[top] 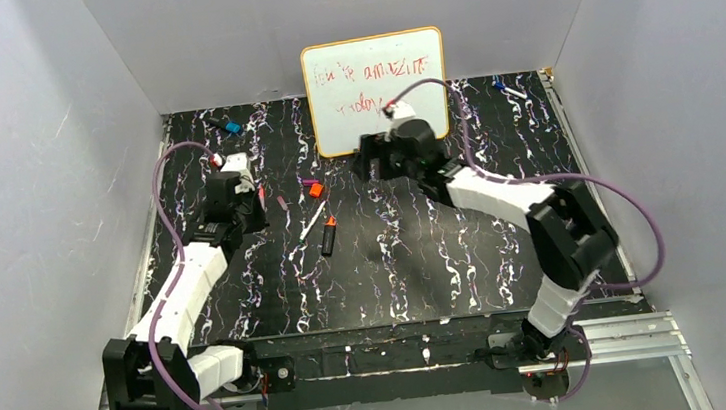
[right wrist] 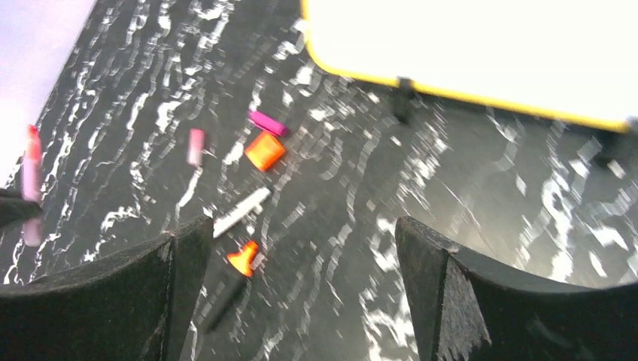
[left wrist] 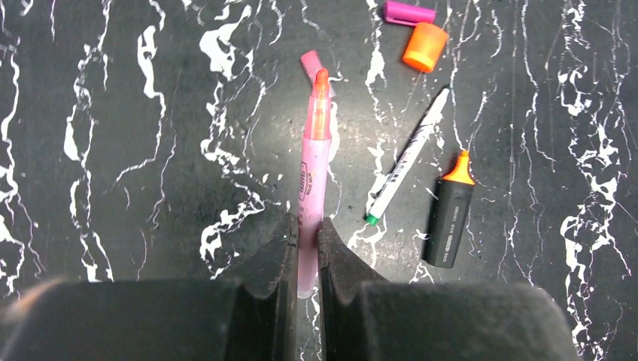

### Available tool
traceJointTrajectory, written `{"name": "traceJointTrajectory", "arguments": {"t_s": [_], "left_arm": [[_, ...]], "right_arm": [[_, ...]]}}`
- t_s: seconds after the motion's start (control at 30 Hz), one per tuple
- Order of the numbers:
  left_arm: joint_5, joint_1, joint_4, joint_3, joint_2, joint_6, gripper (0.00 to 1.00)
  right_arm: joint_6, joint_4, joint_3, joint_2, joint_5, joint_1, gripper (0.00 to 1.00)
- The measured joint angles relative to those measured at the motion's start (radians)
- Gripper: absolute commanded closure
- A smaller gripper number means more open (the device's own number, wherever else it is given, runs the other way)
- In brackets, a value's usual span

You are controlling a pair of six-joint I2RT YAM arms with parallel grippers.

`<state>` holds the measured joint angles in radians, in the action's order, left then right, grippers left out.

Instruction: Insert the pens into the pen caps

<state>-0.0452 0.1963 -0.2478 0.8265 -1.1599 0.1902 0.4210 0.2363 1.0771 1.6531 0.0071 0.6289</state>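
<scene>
Three pens: slim pale-pink marker with a red-orange tip (left wrist: 314, 162) is held; slim white marker (left wrist: 406, 158) and thick black marker with an orange tip (left wrist: 450, 214) lie loose on the black marbled tabletop (left wrist: 113, 150), just beside each other.
Left fingers (left wrist: 282, 252): clamped on the pink marker's rear end, so most of the barrel sticks out ahead of them.
Right fingers (right wrist: 180, 256): wide apart and empty, hovering in front of the yellow-framed whiteboard (top: 375, 88), well apart from the caps.
Caps: small pink plastic cap (left wrist: 311, 64) lies flat well below the held tip, slightly left of the marker's line; magenta cap (left wrist: 410, 13) and stubby orange cap (left wrist: 425, 47) sit together farther right.
Step (my read): seat the pink marker's tip in the pink cap.
Which end of the cap is open: cannot tell from these views — check before pushing.
Alignment: square the marker's axis to the cap's axis first. The offset is large, and the mouth is narrow.
Risk: the cap is loose and will likely skate away under a push.
Fix: bring the right fingers over to pinch or back-stop the cap, then feed the tip in slowly.
Grip note: with the hold this far back the tip can swing — keep the force axial.
</scene>
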Motion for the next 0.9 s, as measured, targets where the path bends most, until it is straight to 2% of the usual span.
{"name": "traceJointTrajectory", "arguments": {"t_s": [0.03, 0.23, 0.4, 0.67, 0.9], "left_arm": [[-0.004, -0.012, -0.002, -0.012, 0.011, 0.008, 1.0], [-0.013, -0.103, -0.011, -0.057, 0.05, 0.054, 1.0], [-0.002, -0.166, -0.006, -0.066, 0.062, 0.078, 1.0], [0.017, -0.174, 0.007, -0.066, 0.09, 0.083, 1.0], [0.028, -0.174, 0.008, -0.066, 0.095, 0.082, 1.0]], "right_arm": [[-0.01, -0.008, 0.049, 0.036, 0.01, 0.019, 0.04], [-0.078, -0.043, 0.41, 0.293, 0.046, 0.143, 0.28], [-0.115, -0.101, 0.638, 0.494, 0.049, 0.183, 0.31], [-0.186, -0.2, 0.871, 0.737, 0.064, 0.236, 0.4], [-0.228, -0.236, 0.956, 0.805, 0.056, 0.275, 0.42]]}}
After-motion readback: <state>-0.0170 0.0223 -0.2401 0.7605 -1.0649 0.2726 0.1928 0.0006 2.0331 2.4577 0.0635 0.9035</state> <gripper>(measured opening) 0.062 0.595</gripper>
